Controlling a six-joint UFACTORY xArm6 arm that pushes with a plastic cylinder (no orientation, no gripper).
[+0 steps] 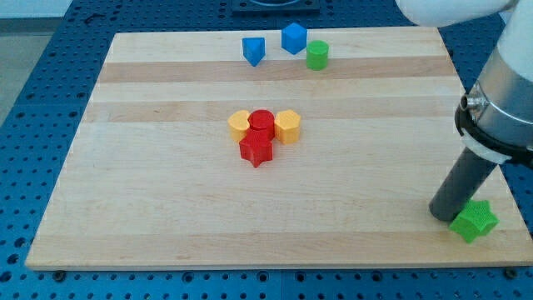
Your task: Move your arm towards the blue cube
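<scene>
The blue cube (293, 38) sits near the view's top, between a blue wedge-shaped block (254, 51) on its left and a green cylinder (316, 55) on its right. My tip (442, 216) is at the view's bottom right, far from the blue cube. It touches or nearly touches a green star block (474, 220) just to its right.
A cluster in the board's middle holds a yellow block (240, 125), a red cylinder (261, 121), a yellow hexagonal block (287, 126) and a red star (256, 149). The wooden board's right edge (466, 92) runs close to my arm.
</scene>
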